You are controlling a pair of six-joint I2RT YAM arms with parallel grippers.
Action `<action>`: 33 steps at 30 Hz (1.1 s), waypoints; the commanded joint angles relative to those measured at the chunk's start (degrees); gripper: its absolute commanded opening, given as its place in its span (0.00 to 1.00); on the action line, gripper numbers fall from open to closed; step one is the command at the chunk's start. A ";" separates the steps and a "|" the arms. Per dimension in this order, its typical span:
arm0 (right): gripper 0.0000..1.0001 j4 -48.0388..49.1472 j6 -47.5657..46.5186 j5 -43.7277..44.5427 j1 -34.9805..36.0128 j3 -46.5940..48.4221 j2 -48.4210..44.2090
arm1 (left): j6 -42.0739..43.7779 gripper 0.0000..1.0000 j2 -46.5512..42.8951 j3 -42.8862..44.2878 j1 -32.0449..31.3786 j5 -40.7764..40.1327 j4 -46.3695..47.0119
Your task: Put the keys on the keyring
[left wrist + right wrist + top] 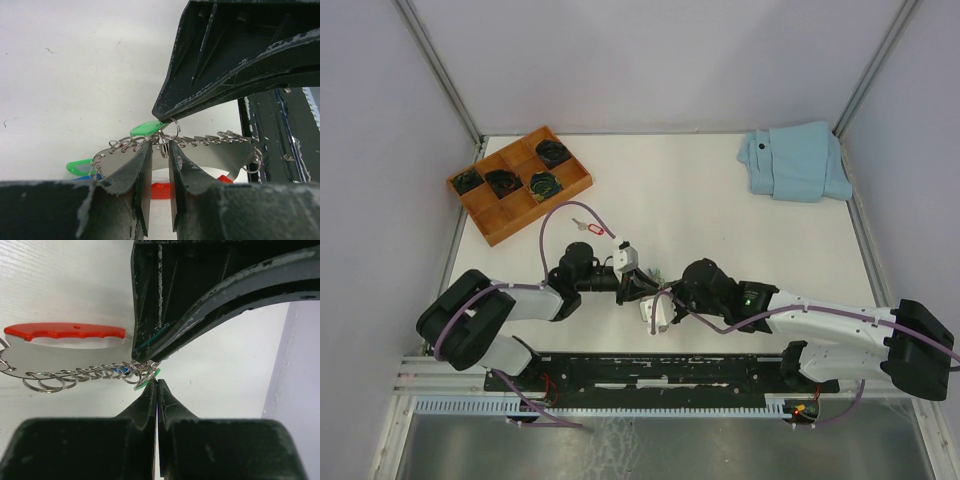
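Mid-threading, I reckon: the right gripper [157,384] pinches the keyring [75,374] tight beside the green-tag key [147,128]. The left gripper [160,146] sits slightly parted around a ring, gripping nothing. The red-tag key [590,228] lies on the desk [720,220] well apart from the keyring, so fetch that next.

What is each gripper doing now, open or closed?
Left gripper: slightly open, keyring rings at its fingertips.
Right gripper: closed, pinching a small ring by the green tag.
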 commanded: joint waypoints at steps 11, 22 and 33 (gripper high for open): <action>0.01 2.10 -1.34 -0.86 0.24 4.01 -0.57 | 3.18 0.17 1.29 3.75 -0.62 2.22 -4.41; 0.01 -0.67 1.02 6.57 0.27 0.43 -1.42 | 3.28 0.03 -0.80 2.59 -0.60 -0.64 -3.71; 0.01 1.09 6.08 6.79 0.26 -2.21 0.47 | 1.68 0.03 -1.70 1.19 -0.54 -3.31 -1.03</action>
